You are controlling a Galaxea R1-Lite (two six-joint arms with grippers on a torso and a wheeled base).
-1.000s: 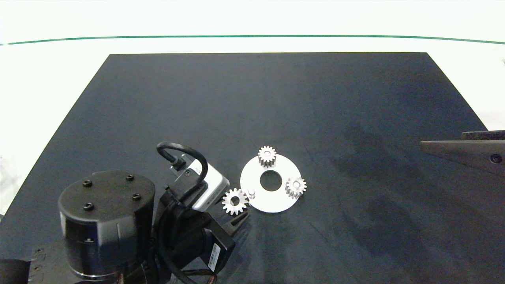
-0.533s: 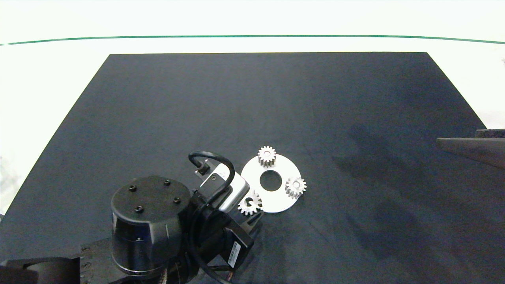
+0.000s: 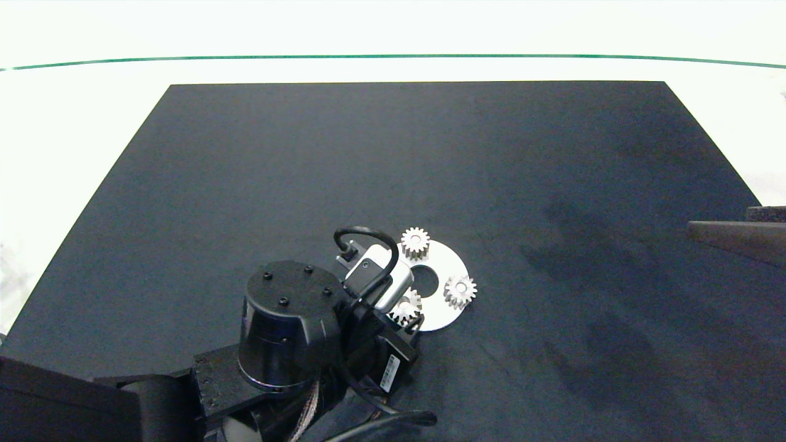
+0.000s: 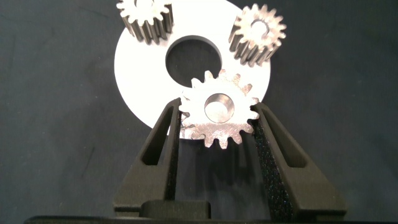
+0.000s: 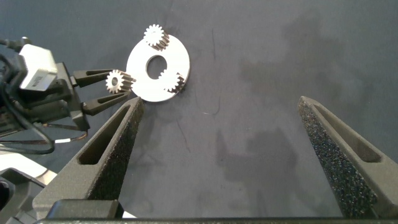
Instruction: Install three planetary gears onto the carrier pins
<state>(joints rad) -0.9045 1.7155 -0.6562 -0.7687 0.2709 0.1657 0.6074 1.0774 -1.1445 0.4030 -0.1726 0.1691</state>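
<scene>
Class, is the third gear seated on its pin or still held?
Held: the left hand grips the third gear above the white disc; seating cannot be told.

Two seated gears [image 3: 415, 243] crowd the white disc [image 3: 447, 313] beside the left tool [image 3: 408, 316]; the dark mat [image 3: 583, 184] lies open rightward.

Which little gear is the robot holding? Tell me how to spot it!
Find the white disc on the dark mat. Three small silver gears sit around its centre hole. The held gear is at the disc's edge, squeezed between the left pincer and its two dark fingers; the other two gears stand free.
</scene>
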